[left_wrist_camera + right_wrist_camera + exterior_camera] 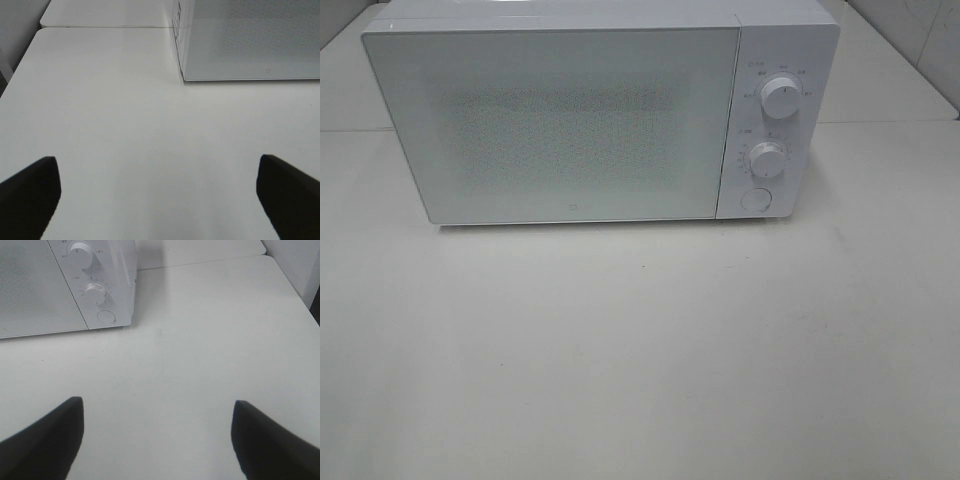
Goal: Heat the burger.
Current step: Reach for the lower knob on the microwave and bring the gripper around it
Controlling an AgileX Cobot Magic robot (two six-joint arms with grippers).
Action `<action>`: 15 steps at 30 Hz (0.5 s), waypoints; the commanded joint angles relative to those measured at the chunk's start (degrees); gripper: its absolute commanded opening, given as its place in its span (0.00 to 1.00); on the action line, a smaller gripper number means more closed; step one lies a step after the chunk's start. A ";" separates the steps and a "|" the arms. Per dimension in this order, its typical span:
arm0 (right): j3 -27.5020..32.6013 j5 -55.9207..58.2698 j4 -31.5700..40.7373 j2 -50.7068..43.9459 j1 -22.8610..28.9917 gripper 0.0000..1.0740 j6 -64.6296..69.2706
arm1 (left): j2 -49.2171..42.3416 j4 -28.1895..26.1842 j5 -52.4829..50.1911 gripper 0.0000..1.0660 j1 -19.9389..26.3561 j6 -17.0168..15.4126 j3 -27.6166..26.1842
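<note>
Black, wedge-shaped fingers of the left gripper [157, 159] stand spread wide, released, with only white tabletop between them. The right gripper [157, 401] is likewise parted and grasps nothing. Where the burger lies relative to either pair of jaws cannot be told, since no view shows it.

Both grippers hang over a table [640, 380] that is matt, off-white and smooth, with a few faint specks. Seen from the high camera, it fills the view from 6 o'clock up to the middle.

At 12 o'clock on it stands a microwave [570, 120], a white box with rounded corners. Its door [550, 125] is shut; the pane is pale, glossy and clouded, with a fine dotted mesh in the middle, and nothing behind it can be made out. At the 3 o'clock side of the door runs a narrow control strip. It carries an upper knob [782, 96], a lower knob [767, 159] with tick marks around it, and a flat round button [755, 199] lowest.

Behind the microwave a thin seam marks a second table [100, 12] butted against the first. At 1 o'clock, farthest off, is a pale tiled wall [920, 30].
</note>
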 commanded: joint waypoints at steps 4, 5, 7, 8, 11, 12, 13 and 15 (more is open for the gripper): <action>-0.46 -2.98 0.40 4.30 -0.40 0.72 -0.69 | -1.60 -0.17 -0.52 0.96 0.17 0.00 0.23; -0.46 -3.38 0.40 5.10 -0.40 0.72 -0.69 | -1.60 -0.17 -0.52 0.96 0.17 0.00 0.23; -0.46 -4.07 0.52 6.59 -0.40 0.72 -0.69 | -1.60 -0.17 -0.52 0.96 0.17 0.00 0.23; -0.46 -4.41 0.52 7.22 -0.40 0.72 -0.69 | -1.60 -0.17 -0.52 0.96 0.17 0.00 0.23; -0.46 -4.81 0.34 9.57 -0.40 0.72 -0.69 | -1.60 -0.17 -0.52 0.96 0.17 0.00 0.23; -0.46 -4.81 0.23 11.17 -0.40 0.71 -0.80 | -1.60 -0.17 -0.52 0.96 0.17 0.00 0.23; -0.46 -4.81 0.23 11.17 -0.40 0.71 -0.80 | -1.60 -0.17 -0.52 0.96 0.17 0.00 0.23; -0.46 -5.33 0.23 14.15 -0.40 0.71 -1.49 | -1.60 -0.17 -0.52 0.96 0.17 0.00 0.23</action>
